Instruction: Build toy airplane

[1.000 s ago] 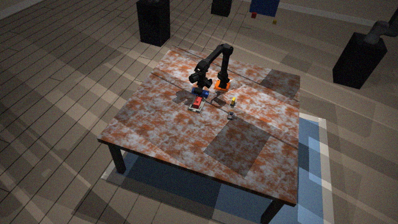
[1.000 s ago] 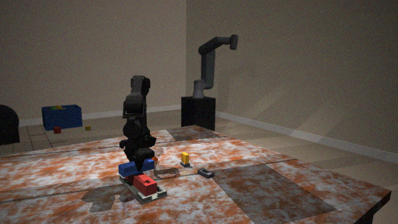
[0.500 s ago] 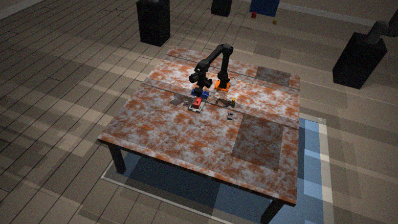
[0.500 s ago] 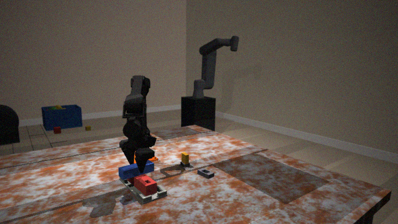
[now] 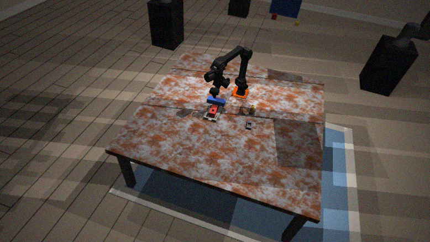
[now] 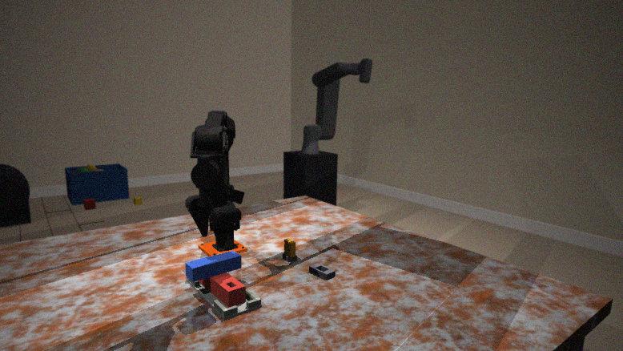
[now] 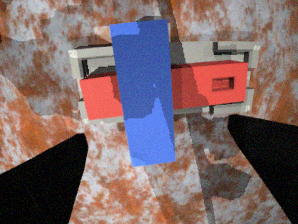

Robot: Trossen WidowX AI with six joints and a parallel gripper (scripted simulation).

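Note:
The red fuselage (image 5: 211,114) (image 6: 232,297) (image 7: 196,86) lies lengthwise in the pale jig (image 6: 227,312) (image 7: 192,49); whether its underside is fully down is hidden. Its open tail socket faces up. The blue wing (image 5: 215,101) (image 6: 213,266) (image 7: 146,90) lies crosswise on top of the fuselage; its tab is hidden, and I cannot tell whether it sits fully down. My gripper (image 7: 159,131) is open and empty, its fingers wide apart either side of the wing in the wrist view. The yellow tail fin (image 5: 252,108) (image 6: 289,248) stands upright in a small dark holder, apart from the jig.
An empty dark holder (image 6: 328,274) lies on the table beyond the jig, near the fin. The arm's orange base plate (image 5: 234,93) (image 6: 207,248) is behind the wing. Black pedestals (image 5: 165,26) (image 6: 310,179) and a blue bin (image 6: 98,185) stand off the table.

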